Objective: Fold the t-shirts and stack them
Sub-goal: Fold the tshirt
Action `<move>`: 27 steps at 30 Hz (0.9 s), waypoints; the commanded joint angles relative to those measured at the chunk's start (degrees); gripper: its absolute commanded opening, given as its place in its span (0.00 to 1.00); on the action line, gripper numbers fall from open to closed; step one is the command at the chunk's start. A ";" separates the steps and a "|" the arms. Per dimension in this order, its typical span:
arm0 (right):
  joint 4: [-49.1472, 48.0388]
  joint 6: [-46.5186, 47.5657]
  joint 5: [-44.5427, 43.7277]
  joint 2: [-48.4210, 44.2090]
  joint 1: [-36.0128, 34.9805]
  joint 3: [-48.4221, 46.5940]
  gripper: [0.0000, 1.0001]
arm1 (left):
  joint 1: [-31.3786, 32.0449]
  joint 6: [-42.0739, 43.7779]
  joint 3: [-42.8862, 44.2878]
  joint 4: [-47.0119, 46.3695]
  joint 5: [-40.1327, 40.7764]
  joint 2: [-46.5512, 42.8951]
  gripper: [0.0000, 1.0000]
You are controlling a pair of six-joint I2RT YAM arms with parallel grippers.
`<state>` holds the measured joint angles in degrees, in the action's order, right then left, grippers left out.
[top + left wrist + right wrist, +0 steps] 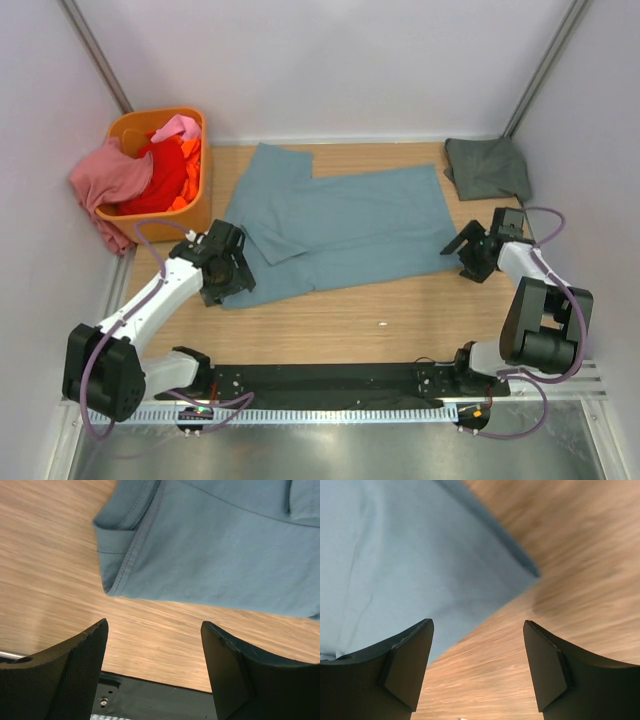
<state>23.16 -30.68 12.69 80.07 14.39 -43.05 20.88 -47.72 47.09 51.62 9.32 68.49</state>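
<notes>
Where the shirt lies: the dusty blue-teal t-shirt (340,230) is spread flat across the middle of the table (400,315). One flap is already turned over its left half.
How it will handle: we judge it light, limp and thin. It will drape and drag rather than hold a shape, so a lifted edge needs both ends carried together.
Where to take hold: the hemmed near-left corner (107,585) and the near-right corner (534,572). Each lies just ahead of a gripper, and the stitched hem there gives the fingers a firmer bite.
Left gripper (154,625): jaws wide apart and holding nothing, low over bare wood just short of the corner.
Right gripper (477,623): also spread wide and empty, straddling the cloth's edge.
Other shirts: a dark grey-green one (488,166) lies folded at the far right corner. A pink one (110,178) and a red one (165,175) spill from the orange basket (200,215) at far left. There is possibly an orange one under them, though we cannot separate it from the plastic.
In the way: nothing lies on the blue shirt. The basket stands close to the left arm's wrist, which could catch on a wide sweep.
</notes>
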 commanded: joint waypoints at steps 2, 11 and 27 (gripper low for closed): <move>-4.00 -0.88 3.92 -0.97 4.85 0.86 0.79 | 0.12 -5.45 -1.91 -7.05 1.74 -2.40 0.76; -4.09 -1.14 2.43 -0.18 5.12 1.65 0.79 | 0.12 -7.12 -5.25 -10.48 7.64 1.38 0.73; -4.17 -1.32 -2.31 -0.71 5.29 2.27 0.79 | 0.12 -5.01 -9.56 -16.37 8.61 2.80 0.00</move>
<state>20.58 -31.64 12.51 80.16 19.49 -41.10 20.88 -53.45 37.67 38.00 16.91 72.25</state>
